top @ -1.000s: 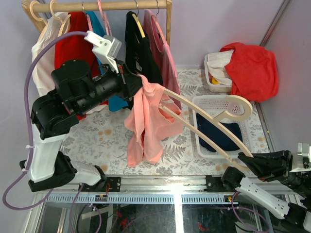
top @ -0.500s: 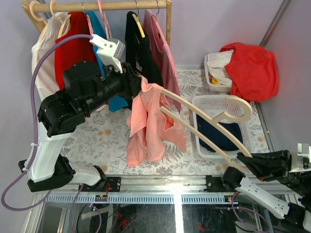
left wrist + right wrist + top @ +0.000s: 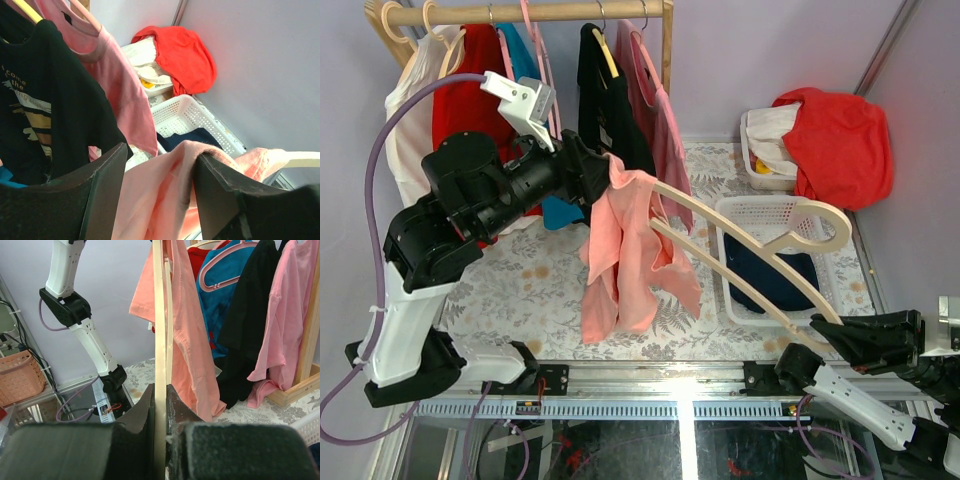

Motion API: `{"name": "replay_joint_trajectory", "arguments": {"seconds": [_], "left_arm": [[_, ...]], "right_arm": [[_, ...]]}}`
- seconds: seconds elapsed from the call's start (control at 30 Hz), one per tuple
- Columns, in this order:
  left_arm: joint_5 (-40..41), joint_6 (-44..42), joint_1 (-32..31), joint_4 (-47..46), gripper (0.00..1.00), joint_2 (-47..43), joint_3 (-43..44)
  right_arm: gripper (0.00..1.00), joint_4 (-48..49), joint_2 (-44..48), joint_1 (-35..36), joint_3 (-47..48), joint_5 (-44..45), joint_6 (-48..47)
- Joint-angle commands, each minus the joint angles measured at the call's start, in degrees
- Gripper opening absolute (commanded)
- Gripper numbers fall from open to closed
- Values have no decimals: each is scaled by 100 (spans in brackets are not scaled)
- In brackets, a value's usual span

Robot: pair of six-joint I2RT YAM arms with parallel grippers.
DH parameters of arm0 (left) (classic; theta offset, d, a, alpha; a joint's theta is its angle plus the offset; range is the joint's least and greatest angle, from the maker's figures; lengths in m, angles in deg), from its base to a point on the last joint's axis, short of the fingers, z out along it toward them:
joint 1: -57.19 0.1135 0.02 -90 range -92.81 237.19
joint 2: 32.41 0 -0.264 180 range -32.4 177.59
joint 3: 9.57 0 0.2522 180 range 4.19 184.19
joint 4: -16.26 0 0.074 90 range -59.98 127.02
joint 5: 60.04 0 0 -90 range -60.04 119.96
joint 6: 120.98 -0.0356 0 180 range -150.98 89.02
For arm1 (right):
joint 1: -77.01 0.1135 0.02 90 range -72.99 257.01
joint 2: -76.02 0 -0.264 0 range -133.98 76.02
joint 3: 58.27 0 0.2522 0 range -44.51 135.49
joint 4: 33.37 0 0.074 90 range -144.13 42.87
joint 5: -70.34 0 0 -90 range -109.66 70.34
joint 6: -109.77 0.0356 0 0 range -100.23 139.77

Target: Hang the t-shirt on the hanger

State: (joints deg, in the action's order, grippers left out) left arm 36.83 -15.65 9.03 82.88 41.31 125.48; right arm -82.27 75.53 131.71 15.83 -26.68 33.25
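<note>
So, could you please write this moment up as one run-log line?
left gripper: open, t-shirt cloth between jaws | right gripper: shut on hanger | t-shirt: hanging from hanger's far arm

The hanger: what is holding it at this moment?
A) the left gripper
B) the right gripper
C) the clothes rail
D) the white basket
B: in the right wrist view the right gripper has its jaws shut on one arm of the hanger.

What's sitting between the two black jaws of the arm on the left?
A fold of the salmon t-shirt sits in the gap between the parted jaws, seen in the left wrist view.
</note>
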Motion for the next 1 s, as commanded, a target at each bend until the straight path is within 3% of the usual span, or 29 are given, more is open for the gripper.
{"name": "replay_joint_trajectory", "arguments": {"seconds": [0.0, 0.47, 0.7, 0.97], "left_arm": [[-1501, 75, -132, -566, 55, 69, -318], [-2764, 185, -137, -1333, 64, -220, -965], [-3447, 167, -138, -1537, 64, -204, -1195], [-4285, 201, -133, -2205, 62, -334, -2016]], "right_arm": [[0, 990, -159, 34, -148, 2, 4], [0, 646, -141, 118, 153, 167, -23], [0, 558, -179, 185, 287, 422, -15], [0, -208, -265, 436, 883, 831, 161]]}}
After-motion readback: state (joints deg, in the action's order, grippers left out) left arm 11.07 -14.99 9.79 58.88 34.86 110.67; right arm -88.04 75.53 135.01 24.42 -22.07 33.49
